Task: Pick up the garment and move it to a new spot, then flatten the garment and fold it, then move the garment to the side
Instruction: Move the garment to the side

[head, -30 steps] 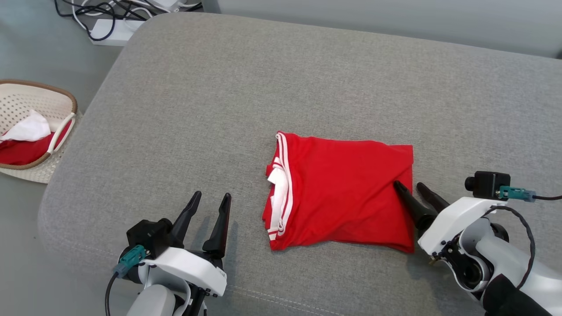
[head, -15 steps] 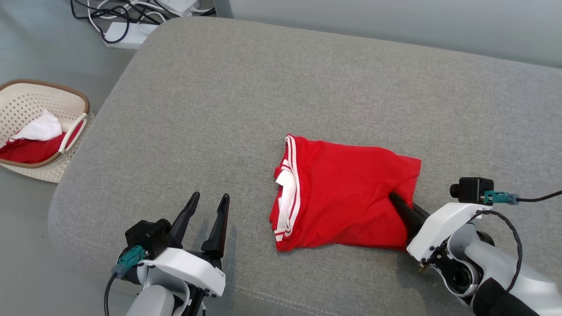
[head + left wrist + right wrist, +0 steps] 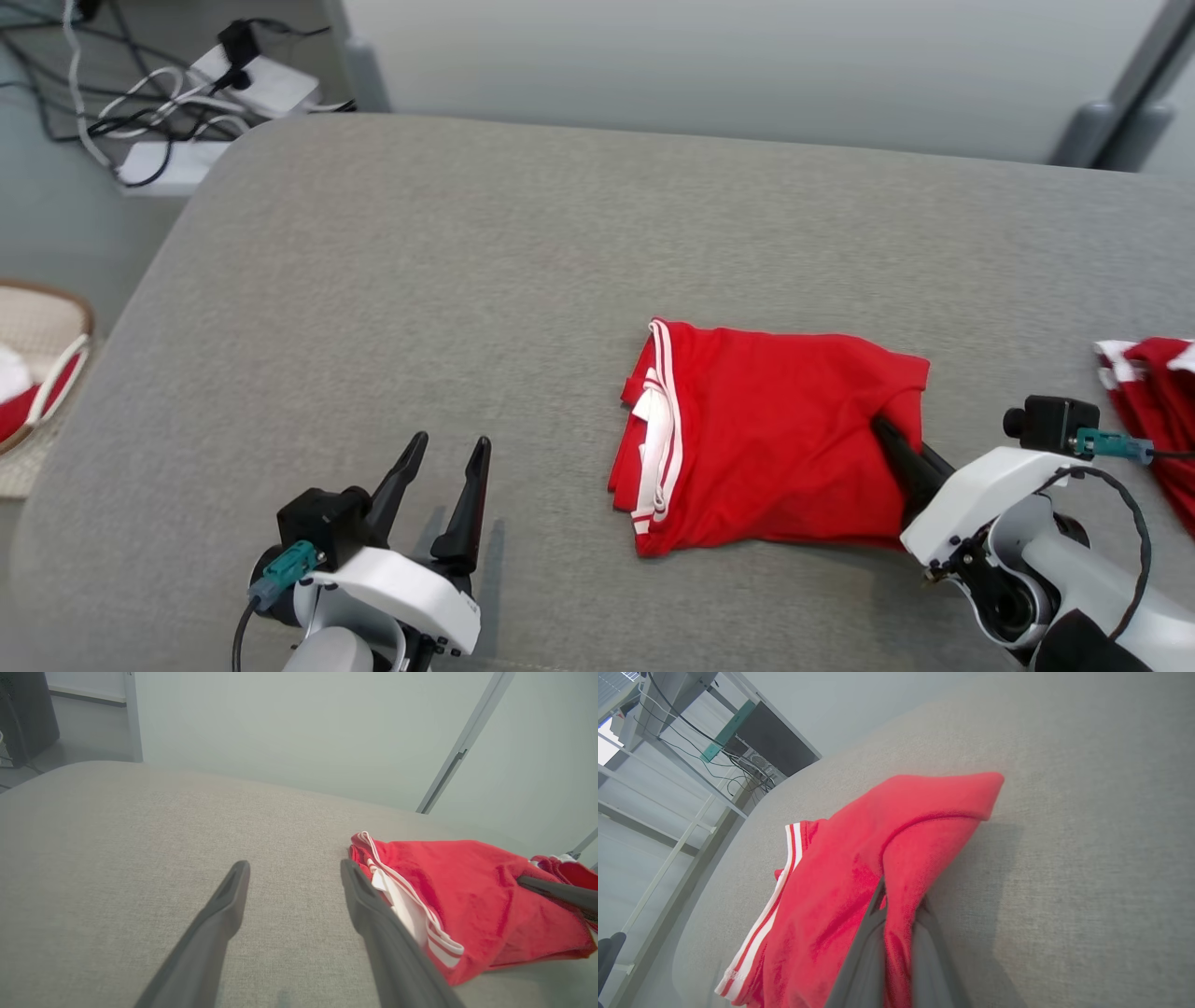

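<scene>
Right hand [image 3: 898, 439] is gripping the soft, light, folded garment [image 3: 775, 439] at its right edge, mid-cushion [image 3: 467, 280], a hold likely letting it droop and unfold, while the left hand [image 3: 448, 443] is hovering open.

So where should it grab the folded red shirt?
I'd grip the folded red shirt by its plain right edge, coming in low from the robot's right. The cloth makes a thin fold there, and the right hand is pinched shut on it. The white striped trim on the left lies in loose layers.
</scene>
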Robot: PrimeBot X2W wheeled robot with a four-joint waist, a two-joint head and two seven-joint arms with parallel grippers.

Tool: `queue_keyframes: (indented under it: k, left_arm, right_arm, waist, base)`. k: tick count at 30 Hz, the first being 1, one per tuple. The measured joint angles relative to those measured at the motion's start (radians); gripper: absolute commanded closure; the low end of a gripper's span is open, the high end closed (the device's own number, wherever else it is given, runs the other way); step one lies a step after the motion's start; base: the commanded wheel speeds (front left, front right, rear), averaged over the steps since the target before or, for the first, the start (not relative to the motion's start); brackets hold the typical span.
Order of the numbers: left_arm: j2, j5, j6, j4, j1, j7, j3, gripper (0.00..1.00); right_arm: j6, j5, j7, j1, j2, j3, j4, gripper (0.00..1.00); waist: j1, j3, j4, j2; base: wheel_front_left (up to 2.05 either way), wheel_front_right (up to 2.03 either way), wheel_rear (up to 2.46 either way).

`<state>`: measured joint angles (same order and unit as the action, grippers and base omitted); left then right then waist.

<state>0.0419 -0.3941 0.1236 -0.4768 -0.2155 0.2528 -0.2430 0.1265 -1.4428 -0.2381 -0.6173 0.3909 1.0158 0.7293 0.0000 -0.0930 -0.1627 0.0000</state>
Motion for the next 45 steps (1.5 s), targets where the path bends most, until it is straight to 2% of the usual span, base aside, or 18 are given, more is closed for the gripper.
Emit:
queue_keyframes:
  k: [12, 18, 22, 24, 28, 30, 34, 35, 45]
  left_arm:
    - [0.003, 0.023, 0.0, -0.011, 0.017, 0.0, 0.032, 0.0]
    - [0.004, 0.034, 0.0, 0.004, 0.028, 0.0, 0.06, 0.0]
    - [0.003, 0.046, 0.0, 0.019, 0.028, 0.0, 0.067, 0.0]
    - [0.002, 0.054, 0.0, 0.027, 0.028, 0.0, 0.07, 0.0]
    - [0.003, 0.062, 0.0, 0.047, 0.027, 0.0, 0.081, 0.0]
    - [0.003, 0.073, 0.0, 0.049, 0.026, 0.0, 0.081, 0.0]
    - [0.003, 0.082, 0.0, 0.053, 0.023, 0.0, 0.077, 0.0]
    - [0.003, 0.085, 0.0, 0.06, 0.022, 0.0, 0.068, 0.0]
    - [0.003, 0.085, 0.0, 0.078, 0.019, 0.0, 0.058, 0.0]
  right_arm:
    - [0.0, 0.001, -0.002, 0.059, -0.01, -0.01, -0.003, 1.0]
    - [0.0, 0.003, -0.002, 0.059, -0.014, -0.015, -0.002, 1.0]
    - [0.0, 0.014, -0.002, 0.059, -0.017, -0.024, 0.002, 1.0]
    - [0.0, 0.03, -0.002, 0.057, -0.018, -0.031, 0.004, 1.0]
    - [0.0, 0.143, -0.002, 0.019, -0.016, -0.036, 0.03, 1.0]
    - [0.0, 0.206, -0.003, -0.026, -0.014, -0.041, 0.037, 1.0]
    - [0.0, 0.261, -0.009, -0.106, -0.014, -0.064, 0.054, 1.0]
    - [0.0, 0.292, -0.009, -0.171, 0.003, -0.079, 0.077, 1.0]
    - [0.0, 0.319, -0.009, -0.286, 0.067, -0.1, 0.19, 1.0]
  waist:
    - [0.0, 0.041, 0.224, 0.0]
    - [-0.0001, 0.037, 0.34, 0.0]
    - [0.0, 0.02, 0.393, 0.0001]
    - [0.0, 0.004, 0.406, 0.0]
    - [0.0, -0.022, 0.417, 0.0]
    - [-0.0001, -0.033, 0.417, 0.0]
    - [0.0, -0.046, 0.408, 0.0]
    - [0.0, -0.056, 0.391, 0.0]
    - [0.0, -0.097, 0.33, 0.0]
  base:
    - [0.0, 0.0, 0.0]
    - [0.0, 0.0, 0.0]
    - [0.0, 0.0, 0.0]
    - [0.0, 0.0, 0.0]
    - [0.0, 0.0, 0.0]
    - [0.0, 0.0, 0.0]
    - [0.0, 0.0, 0.0]
    - [0.0, 0.0, 0.0]
    - [0.0, 0.0, 0.0]
